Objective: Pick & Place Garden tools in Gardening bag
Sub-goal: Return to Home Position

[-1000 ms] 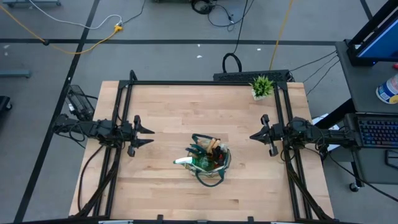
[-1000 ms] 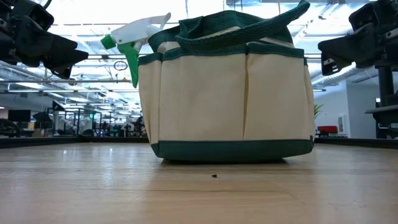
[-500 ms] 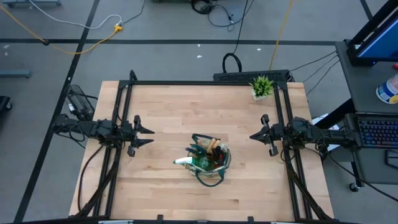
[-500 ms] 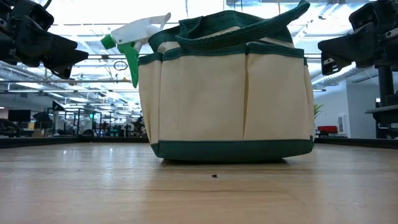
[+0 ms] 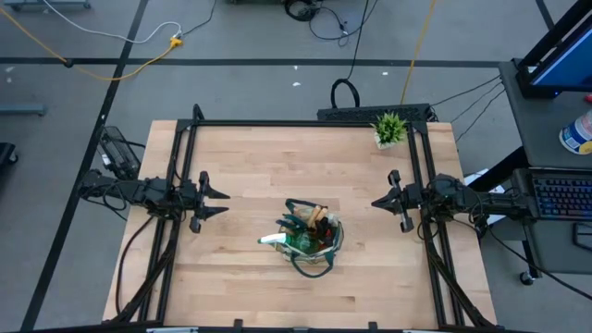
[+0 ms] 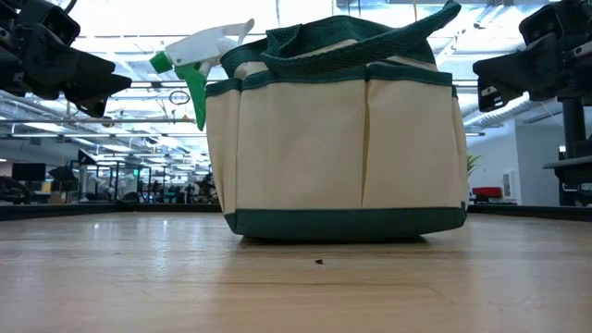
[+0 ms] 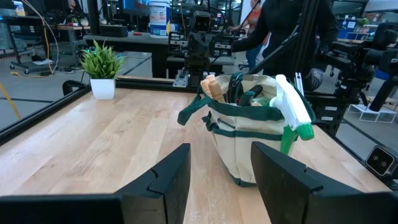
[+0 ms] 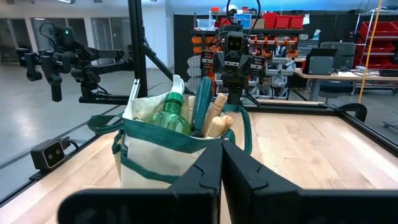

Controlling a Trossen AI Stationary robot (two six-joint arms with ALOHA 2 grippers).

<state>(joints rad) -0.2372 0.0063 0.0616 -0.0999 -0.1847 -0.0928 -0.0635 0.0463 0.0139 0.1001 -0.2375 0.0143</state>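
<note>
Left gripper is parked at the left edge of the table, fingers spread, nothing held. Right gripper is parked opposite, pinched closed, empty. Gardening bag is stood between them, tools inside. Homing is judged nearly done; the arms should be kept clear of the bag handles. Wooden handles are resolved from the wrist views. From the low view only the spray bottle nozzle is seen above the rim.

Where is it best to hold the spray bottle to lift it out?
Grip the spray bottle at its neck, below the white nozzle, from above: it stands upright in the gardening bag, head sticking out toward the left gripper.
</note>
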